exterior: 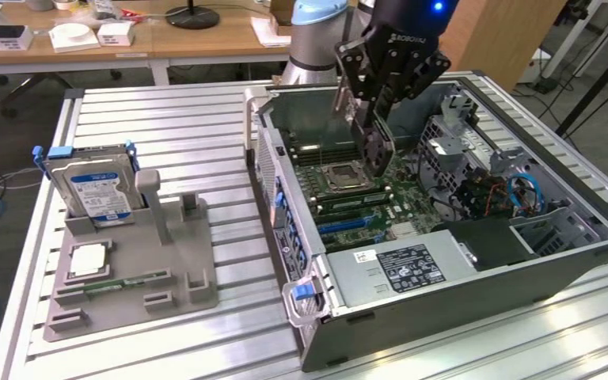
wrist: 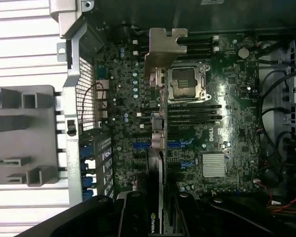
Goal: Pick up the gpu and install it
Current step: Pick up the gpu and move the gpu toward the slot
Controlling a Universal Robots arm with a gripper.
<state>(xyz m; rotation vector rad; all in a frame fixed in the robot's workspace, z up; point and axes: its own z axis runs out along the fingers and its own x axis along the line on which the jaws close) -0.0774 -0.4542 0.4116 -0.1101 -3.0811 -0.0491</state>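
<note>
Install step: black two-finger gripper [exterior: 372, 131] pinches the thin dark-green gpu card with pale metal bracket [wrist: 158, 133] edge-down above the motherboard in the grey open computer case [exterior: 442, 317]. Seating likely needs alignment with the blue slot [wrist: 138, 145].

Gpu [exterior: 375, 144]: thin dark greenish card, pale metal bracket [wrist: 164, 52] at one end, gripped upright on edge, lifted over open computer case [exterior: 462, 317], 1 o'clock of processor socket [exterior: 338, 176], exterior view.
</note>
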